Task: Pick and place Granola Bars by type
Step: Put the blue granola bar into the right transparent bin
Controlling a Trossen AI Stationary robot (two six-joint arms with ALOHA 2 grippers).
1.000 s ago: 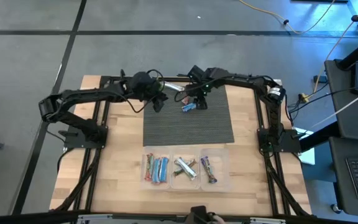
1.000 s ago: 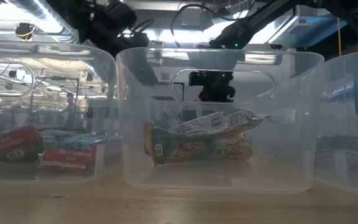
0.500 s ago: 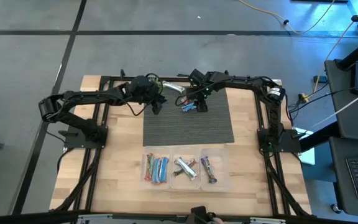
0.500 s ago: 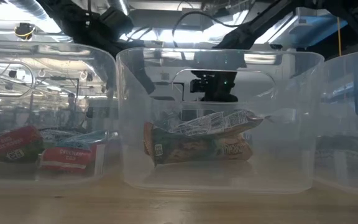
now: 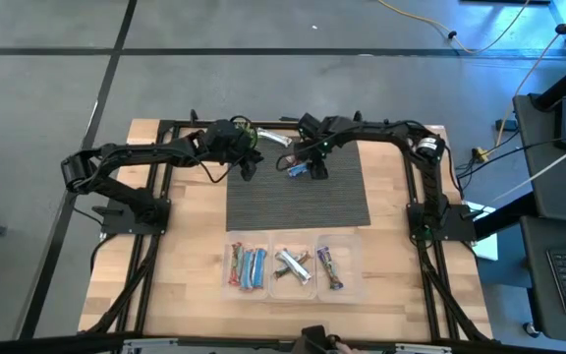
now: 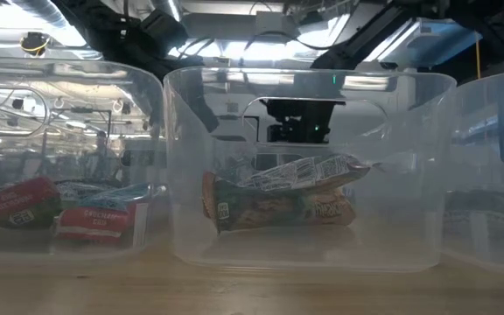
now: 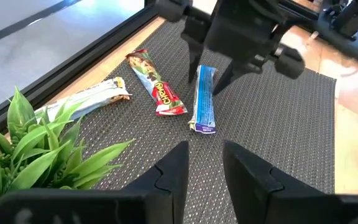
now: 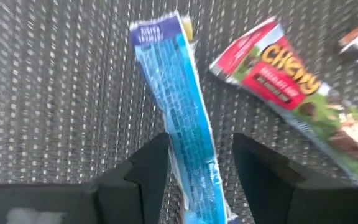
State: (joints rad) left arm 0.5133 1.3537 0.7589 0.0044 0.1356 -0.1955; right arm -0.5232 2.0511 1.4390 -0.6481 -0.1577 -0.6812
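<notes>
The blue bar (image 8: 179, 118) lies flat on the dark ribbed mat (image 5: 298, 202) at the far side of the worktop (image 5: 185, 256), with the right end effector (image 8: 194, 165) straddling it — one finger on each side, spread and not yet closed on the wrapper. Just beside it lies a red bar (image 7: 157, 93), apart from the blue one at its far end and close at its near end. A silver-white bar (image 7: 86, 99) rests at the mat's edge, next to the green plant (image 7: 36, 149).

The left end effector (image 7: 204, 165) hovers near the plant, its fingers parted and holding nothing, pointing toward the three loose bars.

Near the front edge of the worktop stand three clear bins (image 5: 298, 267) in a row. The left one holds red and blue bars (image 6: 59, 210), the middle one a silver-white bar and a green-and-brown one, and the right one dark purple bars (image 5: 332, 265) — seen from above.
</notes>
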